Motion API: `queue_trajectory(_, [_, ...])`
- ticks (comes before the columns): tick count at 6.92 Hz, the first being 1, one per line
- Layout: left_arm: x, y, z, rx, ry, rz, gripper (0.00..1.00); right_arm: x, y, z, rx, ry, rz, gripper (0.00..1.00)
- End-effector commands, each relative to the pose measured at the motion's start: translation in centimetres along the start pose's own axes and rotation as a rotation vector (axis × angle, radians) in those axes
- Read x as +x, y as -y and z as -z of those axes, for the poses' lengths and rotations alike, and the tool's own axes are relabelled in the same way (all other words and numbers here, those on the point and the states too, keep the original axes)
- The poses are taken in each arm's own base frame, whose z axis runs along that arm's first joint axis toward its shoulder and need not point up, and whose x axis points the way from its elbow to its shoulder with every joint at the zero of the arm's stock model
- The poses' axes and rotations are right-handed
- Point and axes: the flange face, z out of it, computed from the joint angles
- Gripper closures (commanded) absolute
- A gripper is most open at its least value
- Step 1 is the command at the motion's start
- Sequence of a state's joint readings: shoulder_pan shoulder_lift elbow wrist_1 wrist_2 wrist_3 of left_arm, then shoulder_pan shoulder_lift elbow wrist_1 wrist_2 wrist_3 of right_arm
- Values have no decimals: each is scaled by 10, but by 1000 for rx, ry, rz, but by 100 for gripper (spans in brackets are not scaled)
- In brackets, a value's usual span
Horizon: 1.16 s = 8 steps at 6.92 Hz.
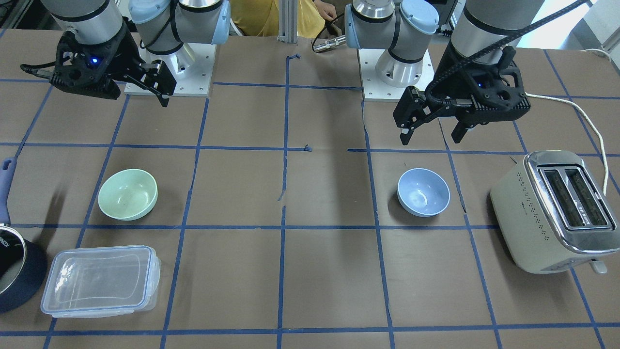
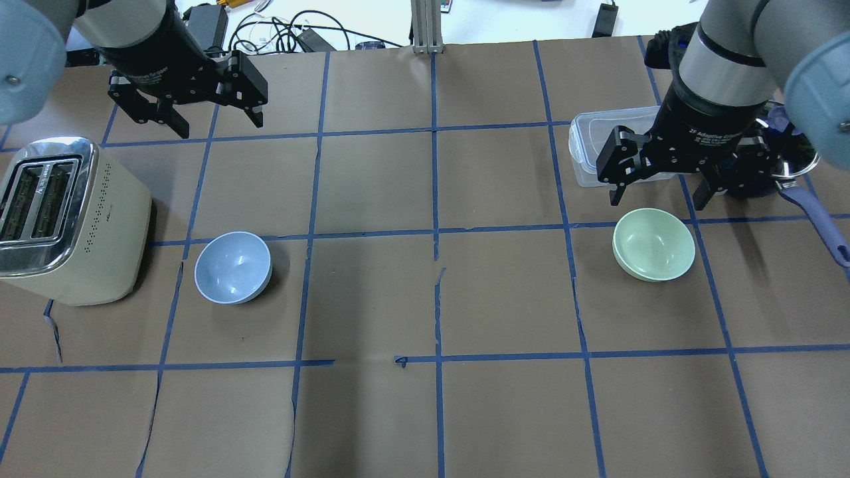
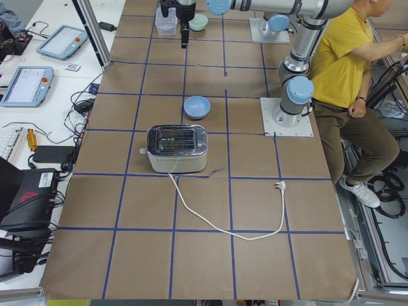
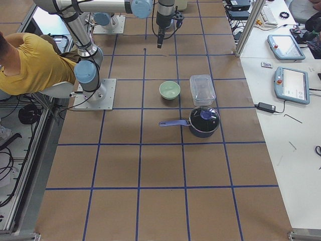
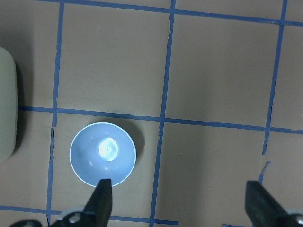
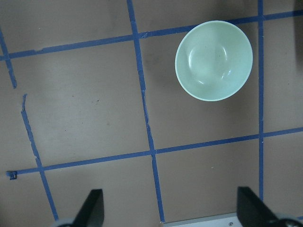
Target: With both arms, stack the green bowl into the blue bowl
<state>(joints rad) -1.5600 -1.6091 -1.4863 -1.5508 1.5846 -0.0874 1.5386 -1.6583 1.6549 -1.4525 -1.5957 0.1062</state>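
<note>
A: Item, green bowl (image 2: 654,244); location?
B: Stood upright on the counter (image 2: 425,299), robot's right side, near the clear container (image 2: 584,149); blue bowl (image 2: 232,267) stood well apart, near the toaster (image 2: 73,219).
A: End effectors?
B: Both hung released, jaws spread: left end effector (image 2: 220,127); right end effector (image 2: 657,199).

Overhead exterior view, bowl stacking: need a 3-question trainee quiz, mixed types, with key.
1. True or false: the left gripper and the right gripper are both open and empty.
2. Fill in: the blue bowl stands next to the ____.
3. The green bowl is: A) inside the blue bowl; B) upright on the table, on the right gripper's side; C) held in a gripper.
Key: 1 true; 2 toaster; 3 B.
</note>
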Motion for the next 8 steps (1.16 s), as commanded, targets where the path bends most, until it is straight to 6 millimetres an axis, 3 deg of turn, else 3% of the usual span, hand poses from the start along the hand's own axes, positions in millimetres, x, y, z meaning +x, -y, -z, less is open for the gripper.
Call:
queue_trajectory(1, [0,0,0,0,0,0,0,1,0,0,-2,0,-1,0])
queue_trajectory(8, [-3,-3,-1,-3,5,-17,0,1,1,-2,-6,-6,8,0])
